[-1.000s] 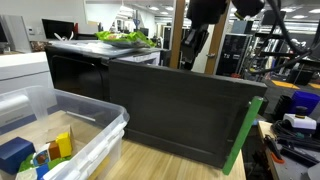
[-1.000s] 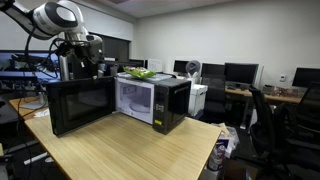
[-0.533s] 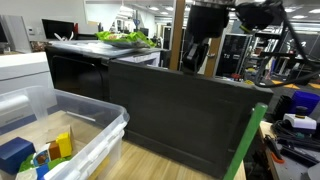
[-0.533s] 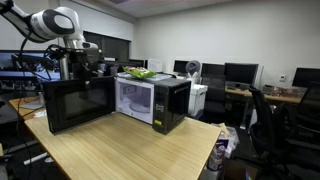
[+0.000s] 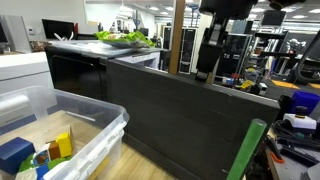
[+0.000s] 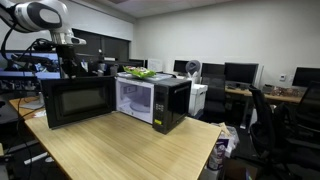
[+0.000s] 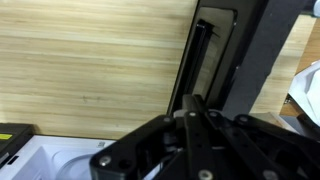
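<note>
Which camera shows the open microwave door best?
An exterior view: the door shows whole, swung open beside the microwave. In an exterior view the door is a cropped dark panel below the gripper. The wrist view catches only part of it.

Tabletop (image 7: 90, 60): light wood, fine grain, smooth satin sheen. Microwave door (image 5: 170, 110): dark frame, matt; its window pane glossy, reflective. Storage bin (image 5: 95, 125): translucent whitish plastic, smooth, slightly shiny. Claw (image 7: 195, 108): black, matt; hard plastic or metal, cannot tell which.
</note>
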### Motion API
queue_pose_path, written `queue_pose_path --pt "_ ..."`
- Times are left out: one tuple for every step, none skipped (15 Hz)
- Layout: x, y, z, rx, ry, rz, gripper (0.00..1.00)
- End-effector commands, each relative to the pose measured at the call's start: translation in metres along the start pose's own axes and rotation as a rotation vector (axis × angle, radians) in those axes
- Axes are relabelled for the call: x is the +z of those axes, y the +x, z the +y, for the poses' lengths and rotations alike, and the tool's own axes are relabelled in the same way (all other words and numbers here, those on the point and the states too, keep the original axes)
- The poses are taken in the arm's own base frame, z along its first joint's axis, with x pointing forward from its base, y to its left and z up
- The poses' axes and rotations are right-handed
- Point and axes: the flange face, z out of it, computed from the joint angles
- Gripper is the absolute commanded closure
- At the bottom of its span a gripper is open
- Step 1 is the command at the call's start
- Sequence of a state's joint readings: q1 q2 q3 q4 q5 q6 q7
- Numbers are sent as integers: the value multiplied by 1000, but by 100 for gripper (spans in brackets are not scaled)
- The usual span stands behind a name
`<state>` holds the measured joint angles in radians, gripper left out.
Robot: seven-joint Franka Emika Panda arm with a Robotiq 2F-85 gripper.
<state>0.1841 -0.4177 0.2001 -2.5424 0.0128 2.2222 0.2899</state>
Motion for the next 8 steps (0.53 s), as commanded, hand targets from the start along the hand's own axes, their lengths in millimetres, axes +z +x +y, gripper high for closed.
queue_pose_path --pt "19 9 22 29 -21 -24 98" --pt "21 11 26 39 -46 -11 98" --pt "21 14 30 43 -67 6 98" --pt "21 17 32 40 -50 -5 98" --pt "22 19 34 44 -50 -2 98" --pt "20 21 35 48 -62 4 98" --pt "16 25 39 51 -68 18 98" --pt "8 31 45 56 -75 50 98"
